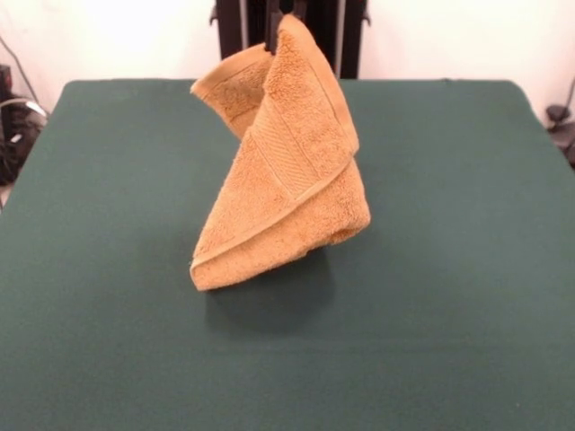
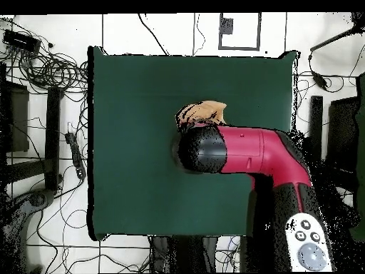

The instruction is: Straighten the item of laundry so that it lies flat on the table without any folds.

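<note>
noted a bare stretch of the table (image 1: 108, 359) nearest the front camera, dark green and unwrinkled, with a soft shadow just under the towel (image 1: 286, 171). hung above that shadow, folded over on itself, lowest corner close to the cloth but apparently not resting on it. showed a woven band running diagonally across the front face, one hemmed edge wrapped over another, a second flap poking out behind at the upper left. judged far from done: nothing spread, nothing flat, several layers doubled. left to do, by that reading: lowering, laying out, drawing the folds apart. pinched at its top corner by the gripper (image 1: 280, 20), closed on the fabric, only dark finger stubs visible at the upper edge against the pedestal beyond. seen from overhead, mostly hidden under the red and black arm (image 2: 242, 151), with a tan bunch peeking out past the wrist, over the table's middle.
</note>
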Available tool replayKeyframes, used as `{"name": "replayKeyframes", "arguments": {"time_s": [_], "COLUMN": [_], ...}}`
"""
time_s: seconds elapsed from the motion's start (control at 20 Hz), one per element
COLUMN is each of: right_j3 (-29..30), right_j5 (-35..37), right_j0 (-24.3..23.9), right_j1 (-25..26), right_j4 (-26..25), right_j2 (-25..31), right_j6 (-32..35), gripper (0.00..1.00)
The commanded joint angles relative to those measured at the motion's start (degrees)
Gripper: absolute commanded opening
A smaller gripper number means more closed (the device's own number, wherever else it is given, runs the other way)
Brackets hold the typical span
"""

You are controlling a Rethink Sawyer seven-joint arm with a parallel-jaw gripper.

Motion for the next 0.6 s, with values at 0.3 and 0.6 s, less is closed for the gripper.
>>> {"name": "replayKeyframes", "arguments": {"time_s": [0.3, 0.6], "right_j3": [3.1, 2.0], "right_j5": [1.1, -0.1], "right_j0": [8.9, 11.6], "right_j1": [1.3, 2.4], "right_j4": [-3.2, -3.5], "right_j2": [-1.5, -4.4], "right_j6": [7.1, 9.1], "gripper": [0.0, 0.0]}}
